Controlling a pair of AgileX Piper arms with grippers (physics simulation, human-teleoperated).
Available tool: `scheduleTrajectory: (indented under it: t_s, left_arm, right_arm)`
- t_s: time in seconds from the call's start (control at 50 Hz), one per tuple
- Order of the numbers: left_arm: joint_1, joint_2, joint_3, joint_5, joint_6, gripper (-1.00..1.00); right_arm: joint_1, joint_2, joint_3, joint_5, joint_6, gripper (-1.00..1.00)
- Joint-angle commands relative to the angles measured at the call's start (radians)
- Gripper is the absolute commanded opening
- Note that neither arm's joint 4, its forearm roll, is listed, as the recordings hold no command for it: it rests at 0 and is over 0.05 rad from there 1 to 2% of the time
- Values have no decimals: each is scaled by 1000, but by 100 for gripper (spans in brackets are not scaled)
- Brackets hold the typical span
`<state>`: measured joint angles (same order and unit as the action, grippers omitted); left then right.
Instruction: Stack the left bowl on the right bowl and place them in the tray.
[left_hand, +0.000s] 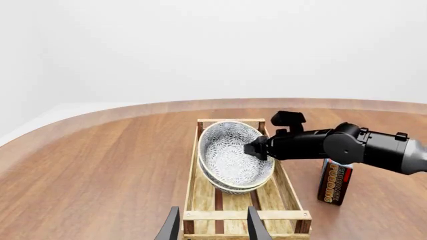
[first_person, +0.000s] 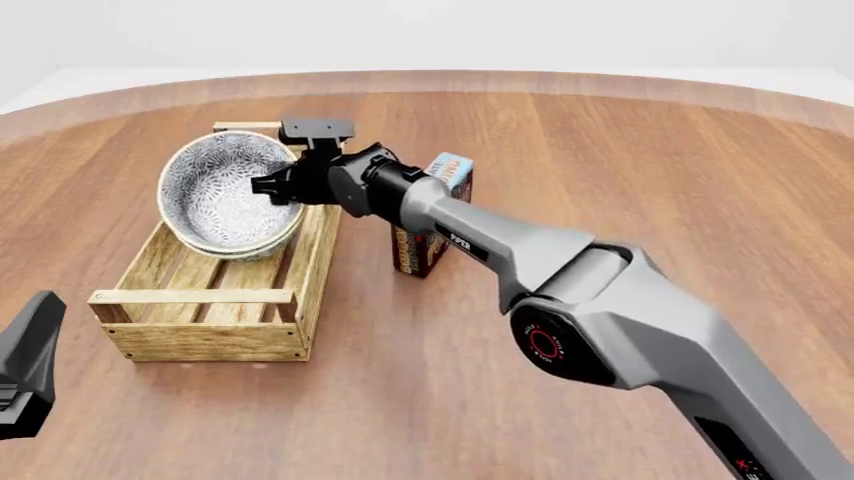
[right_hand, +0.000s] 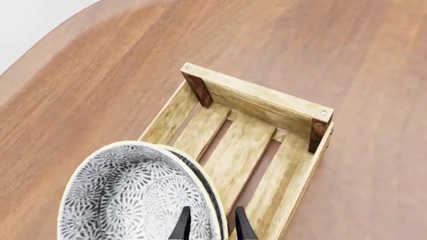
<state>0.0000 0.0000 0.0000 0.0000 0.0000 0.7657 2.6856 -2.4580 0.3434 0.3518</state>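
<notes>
Right pincer (first_person: 267, 185) pinches 2 stacked bowls' (first_person: 220, 200) rim over tray (first_person: 200, 335); left pincer (left_hand: 212, 227) gapes.

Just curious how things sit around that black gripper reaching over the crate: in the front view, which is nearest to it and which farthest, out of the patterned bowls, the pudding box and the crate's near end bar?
1. Stacked bowls: held by the right gripper at their rim.
2. Chocolate pudding box: on the table, to the gripper's right.
3. Tray's near end bar: the end closest to the camera.
</notes>
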Motion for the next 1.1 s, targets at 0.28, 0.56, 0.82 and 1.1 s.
scheduleTrajectory:
  t_s: [0.28,0.56,0.82,1.1]
  left_arm:
    - [0,0,0,0,0,100]
    - [0,0,0,0,0,100]
    - [0,0,0,0,0,100]
    - [0,0,0,0,0,100]
  right_arm:
    - [11,-5,-11,1,-7,100]
    - [-13,-36,16,5,-4,100]
    - [-38,-126,59,26,-25,100]
    - [-35,-279,160,16,-94,100]
